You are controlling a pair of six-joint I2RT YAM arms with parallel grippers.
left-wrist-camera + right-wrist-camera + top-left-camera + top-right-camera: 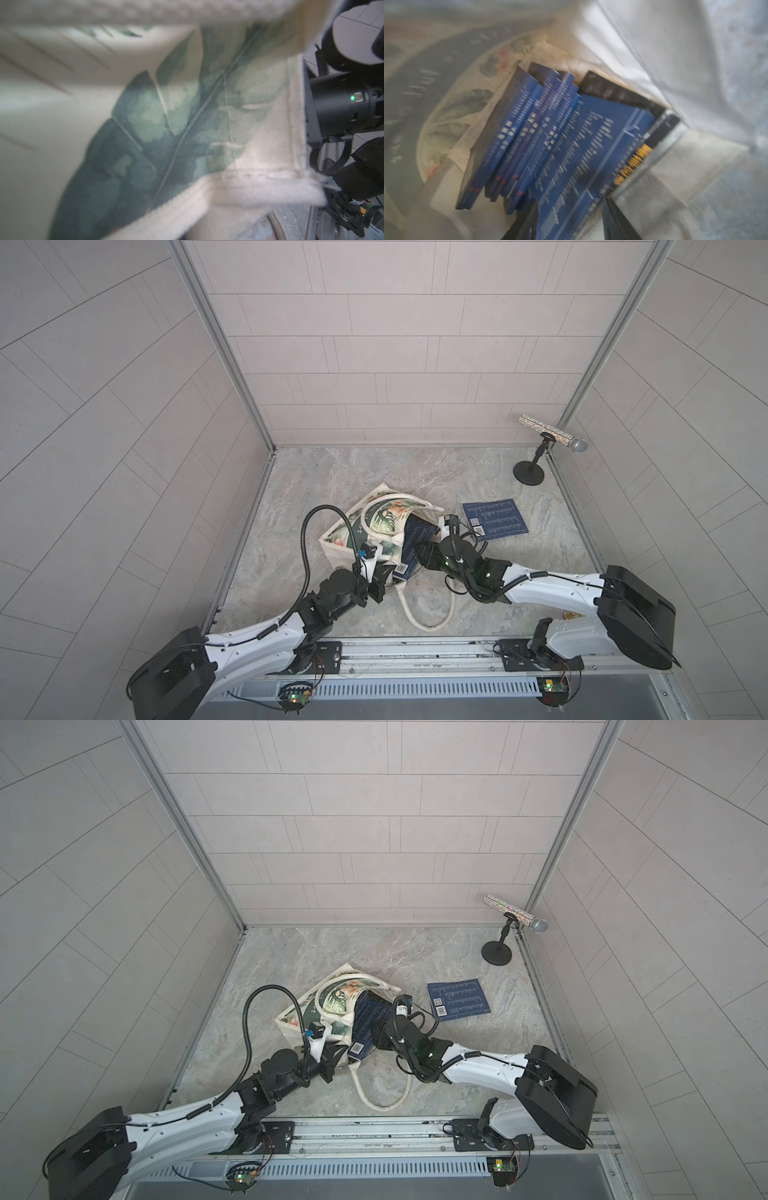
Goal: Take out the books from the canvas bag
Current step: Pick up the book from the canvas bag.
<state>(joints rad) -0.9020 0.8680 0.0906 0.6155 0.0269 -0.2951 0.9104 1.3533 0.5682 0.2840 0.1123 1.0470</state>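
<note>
Right wrist view: the books [529, 135] are seen standing on edge, packed side by side inside the canvas bag [446, 83]. They are thin navy paperbacks with white lettering, with one black volume lettered in orange at one end of the row. They lie directly ahead of the right gripper [571, 200], whose jaws stand apart with a navy cover showing between them; no grip is confirmed.

In both top views a protruding book [415, 547] is noted at the bag mouth, against that gripper. A loose book [494, 519] lies flat on the table just beyond the same arm's wrist.

The bag is cream cloth, slumped and creased, printed with dark green leaves. Its handle loop [432, 605] trails on the table between the two arms. The left gripper [380, 578] is closed on the bag's near rim.

The table [374, 472] is grey and marbled, enclosed by pale tiled walls [374, 344]. A glittered microphone [552, 433] on a black stand [528, 472] is recorded in the far corner, well apart from both grippers.
</note>
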